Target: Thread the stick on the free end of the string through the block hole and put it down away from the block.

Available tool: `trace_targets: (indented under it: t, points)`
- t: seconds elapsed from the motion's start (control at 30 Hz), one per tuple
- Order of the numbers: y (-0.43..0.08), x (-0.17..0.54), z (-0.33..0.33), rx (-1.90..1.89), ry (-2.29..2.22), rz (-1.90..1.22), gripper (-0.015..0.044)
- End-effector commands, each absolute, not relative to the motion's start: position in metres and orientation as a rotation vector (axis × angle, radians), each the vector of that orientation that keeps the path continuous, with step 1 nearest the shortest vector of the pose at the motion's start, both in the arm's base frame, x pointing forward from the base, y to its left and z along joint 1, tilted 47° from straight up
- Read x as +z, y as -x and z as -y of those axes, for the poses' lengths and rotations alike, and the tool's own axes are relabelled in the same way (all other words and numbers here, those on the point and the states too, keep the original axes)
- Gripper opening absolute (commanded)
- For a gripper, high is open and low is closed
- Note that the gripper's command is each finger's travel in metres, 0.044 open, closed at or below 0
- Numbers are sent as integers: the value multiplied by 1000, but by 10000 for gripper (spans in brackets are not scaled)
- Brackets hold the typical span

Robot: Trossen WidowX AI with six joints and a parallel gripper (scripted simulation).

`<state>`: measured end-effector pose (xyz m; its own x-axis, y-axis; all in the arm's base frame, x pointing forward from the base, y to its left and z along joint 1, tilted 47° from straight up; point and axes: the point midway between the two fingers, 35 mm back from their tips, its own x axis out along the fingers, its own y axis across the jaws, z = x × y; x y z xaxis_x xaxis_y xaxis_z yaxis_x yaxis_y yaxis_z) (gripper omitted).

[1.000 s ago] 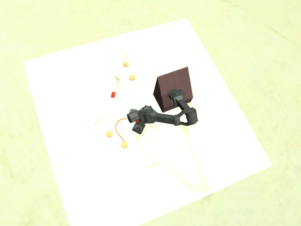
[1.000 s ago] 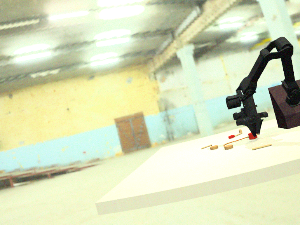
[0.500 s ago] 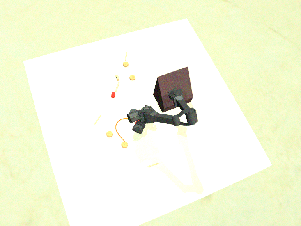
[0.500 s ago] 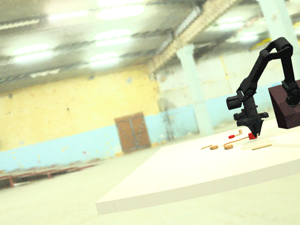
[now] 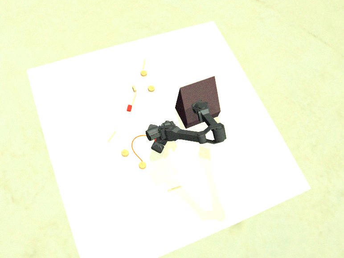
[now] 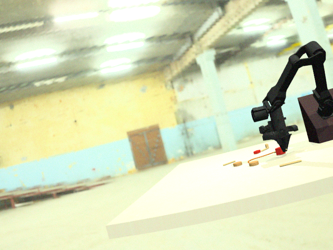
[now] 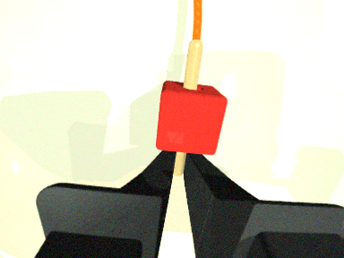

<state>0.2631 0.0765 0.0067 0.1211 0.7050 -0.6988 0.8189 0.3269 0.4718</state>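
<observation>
The red block (image 5: 155, 140) (image 6: 279, 151) (image 7: 192, 121) stands on the table just ahead of my fingers. The thin wooden stick (image 7: 193, 64) runs through its hole. The stick's string end sticks out on the far side, and its free tip on the side by my gripper. The orange string (image 5: 132, 145) (image 6: 261, 156) (image 7: 197, 13) curves from the stick's far end to the round button (image 5: 142, 165) (image 6: 253, 163). My gripper (image 7: 179, 150) is shut on the free tip, close against the block. In the top view the arm hides the fingertips.
A second button (image 5: 124, 153) (image 6: 237, 163) and a loose stick (image 5: 111, 136) (image 6: 229, 163) lie near the string. Another stick (image 5: 174, 188) (image 6: 290, 163) lies apart. A smaller red piece (image 5: 129, 108) (image 6: 256, 152) and two buttons lie farther off. The dark arm base (image 5: 198, 94) stands behind.
</observation>
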Motion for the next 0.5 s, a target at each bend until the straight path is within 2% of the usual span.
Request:
trace_targets:
  t: [0.0,0.47]
  points:
    - [-261,6,-78,-173,-1396,-1585,0]
    - [-264,6,-79,-195,-1390,-1542,0]
